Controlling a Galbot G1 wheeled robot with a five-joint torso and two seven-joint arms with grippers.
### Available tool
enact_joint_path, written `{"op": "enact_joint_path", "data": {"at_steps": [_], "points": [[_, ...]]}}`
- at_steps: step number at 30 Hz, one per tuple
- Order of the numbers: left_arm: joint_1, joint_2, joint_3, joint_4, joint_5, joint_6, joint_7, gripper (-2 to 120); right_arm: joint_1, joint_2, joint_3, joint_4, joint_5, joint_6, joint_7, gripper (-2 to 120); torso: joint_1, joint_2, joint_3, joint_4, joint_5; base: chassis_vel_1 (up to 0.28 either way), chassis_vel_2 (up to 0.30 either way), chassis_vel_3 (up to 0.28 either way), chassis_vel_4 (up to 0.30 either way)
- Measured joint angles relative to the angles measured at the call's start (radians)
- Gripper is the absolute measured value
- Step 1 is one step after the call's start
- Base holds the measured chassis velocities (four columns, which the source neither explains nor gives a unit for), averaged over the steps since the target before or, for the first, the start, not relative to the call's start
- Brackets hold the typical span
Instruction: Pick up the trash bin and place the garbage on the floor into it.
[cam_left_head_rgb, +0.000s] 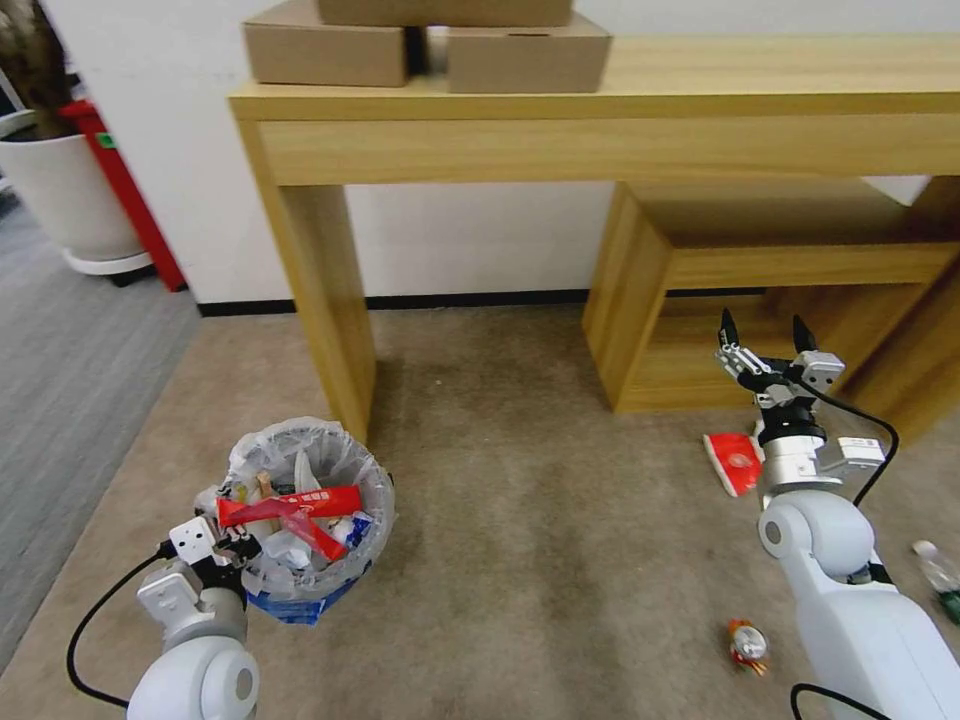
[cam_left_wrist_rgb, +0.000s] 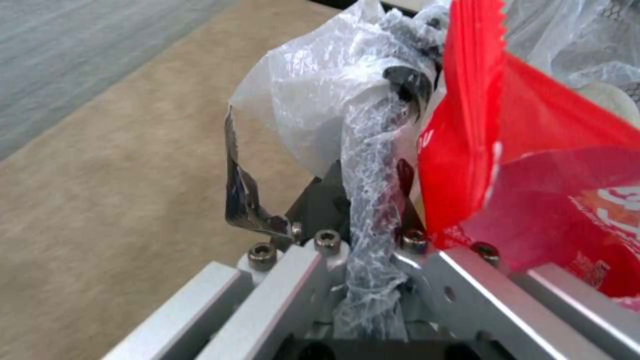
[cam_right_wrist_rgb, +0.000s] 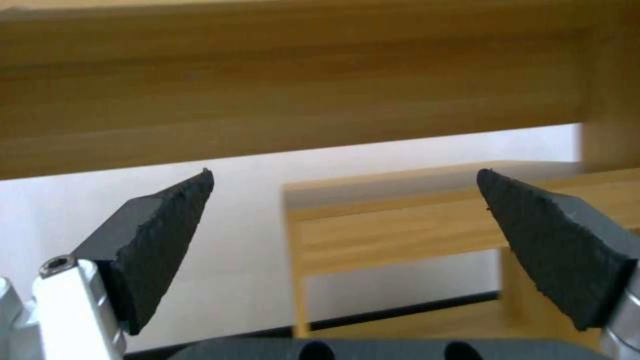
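Left gripper (cam_left_head_rgb: 232, 548) is clamped on the near rim and liner of the trash bin (cam_left_head_rgb: 305, 520), already stuffed with wrappers. Right gripper (cam_left_head_rgb: 768, 350) hangs wide apart, empty, pointing at the wooden bench (cam_left_head_rgb: 760, 280). Red packet (cam_left_head_rgb: 732, 462), small can (cam_left_head_rgb: 747, 642) and bottle (cam_left_head_rgb: 938, 572) lie on the floor (cam_left_head_rgb: 540, 520). Advice: tilt down over the packet, keep the bin level and close.

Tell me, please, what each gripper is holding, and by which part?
The left gripper grips the trash bin by its bag-lined rim; the right gripper is open, holding nothing.
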Motion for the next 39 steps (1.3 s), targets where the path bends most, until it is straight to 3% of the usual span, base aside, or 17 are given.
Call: {"op": "enact_joint_path", "data": {"at_steps": [29,39], "points": [[0.007,0.004,-0.004,-0.002,-0.005,-0.014,-0.003,0,-0.030,0.024,0.008,0.015,-0.004,0.024,-0.026,100,0.000,0.000,0.000,-0.0003,0.0000,-0.124,-0.122,-0.120,-0.120],[0.006,0.006,-0.009,0.004,-0.008,-0.016,-0.009,0,-0.032,0.042,0.001,0.012,-0.013,0.028,-0.028,100,0.000,0.000,0.000,0.0002,0.0000,-0.015,-0.013,-0.018,-0.022]]}}
